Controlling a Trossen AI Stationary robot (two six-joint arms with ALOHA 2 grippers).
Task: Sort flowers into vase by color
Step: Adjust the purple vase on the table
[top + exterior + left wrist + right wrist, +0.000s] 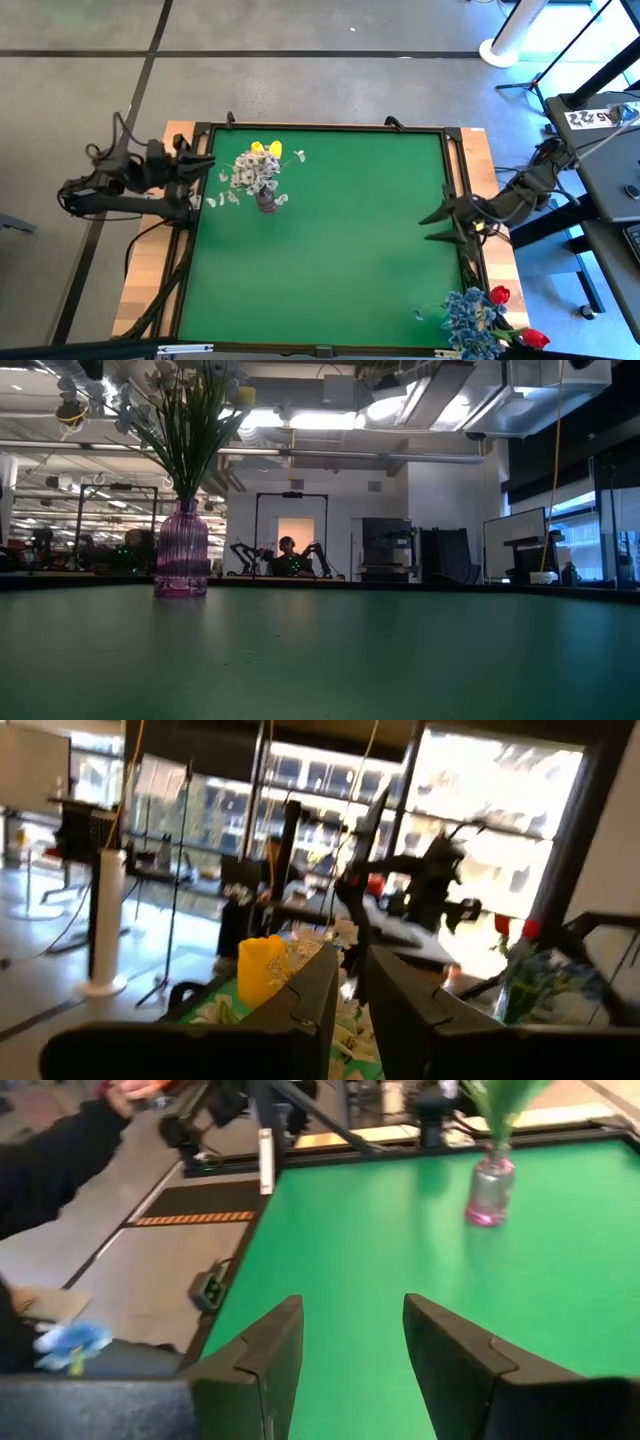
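A purple ribbed glass vase [267, 202] stands on the green table [330, 260] at the far left. It holds sprays of small white blossoms [250, 175] and yellow tulips [266, 149]. The vase also shows in the low view [182, 550] and the right wrist view [490, 1192]. Blue sprays [472, 315] and red tulips [499, 294] stand at the table's near right corner. My left gripper [207, 163] moves at the left edge beside the vase, its fingers [325, 982] almost together and empty. My right gripper [432, 226] is open and empty at the right edge.
A raised dark frame [320, 127] runs around the green mat. In the right wrist view a person's dark sleeve [50, 1160] reaches in beside the table, and a blue blossom [70, 1342] lies near it. The middle of the mat [340, 260] has free room.
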